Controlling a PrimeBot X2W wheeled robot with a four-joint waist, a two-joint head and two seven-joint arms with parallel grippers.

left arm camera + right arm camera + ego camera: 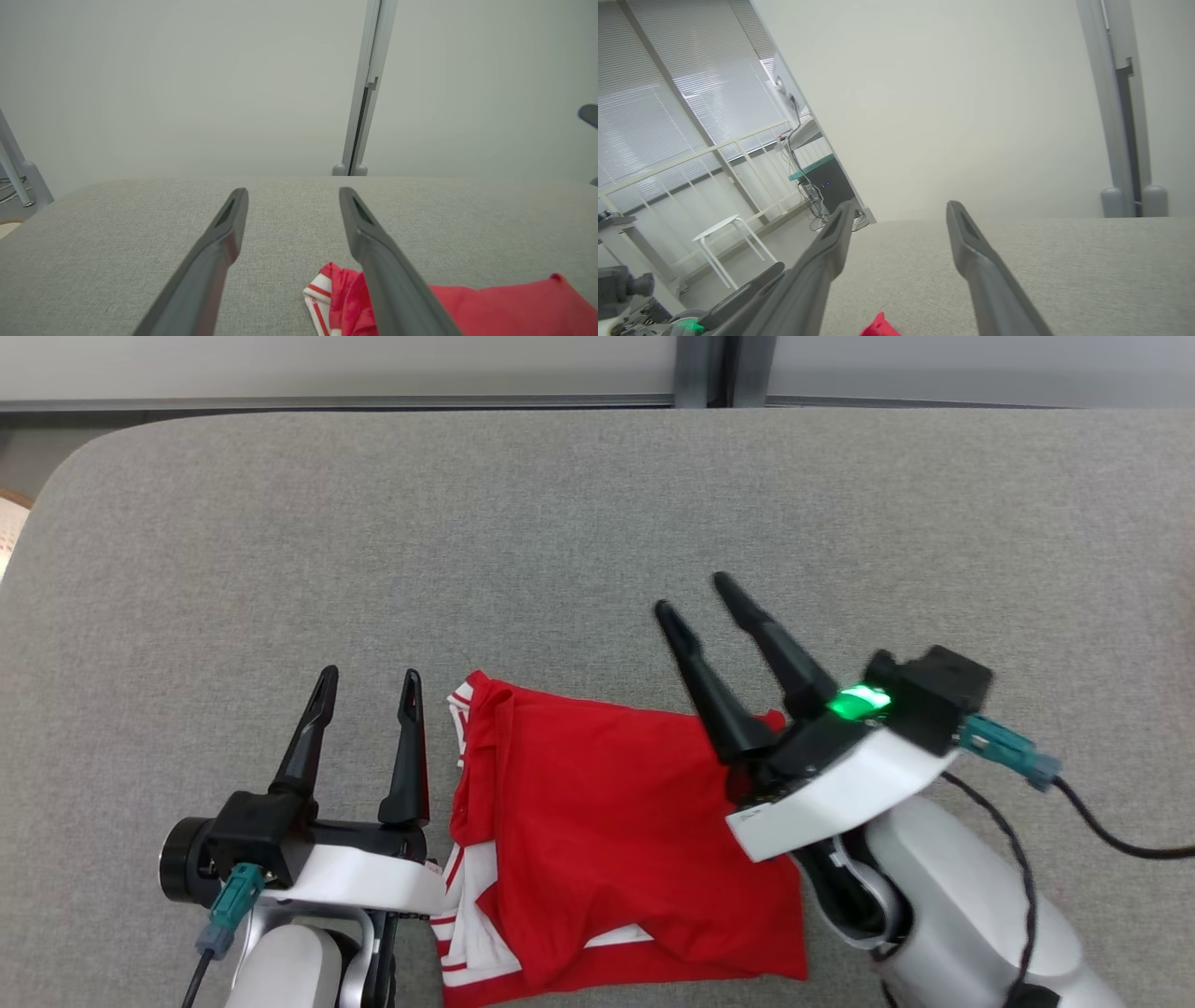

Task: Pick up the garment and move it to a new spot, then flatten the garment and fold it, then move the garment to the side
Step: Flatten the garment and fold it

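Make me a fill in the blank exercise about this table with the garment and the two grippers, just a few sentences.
The garment is mostly ____ with white striped trim.
It lies on a table covered in ____ fabric.
The left gripper and the right gripper both stand ____, holding nothing.
Missing words: red; gray; open.

The head view looks steeply down from above the near edge of the table [597,504], close in. Both wrist views sit low over it, facing level across to the wall [187,93]. All three share the far edge of the shirt [607,821].
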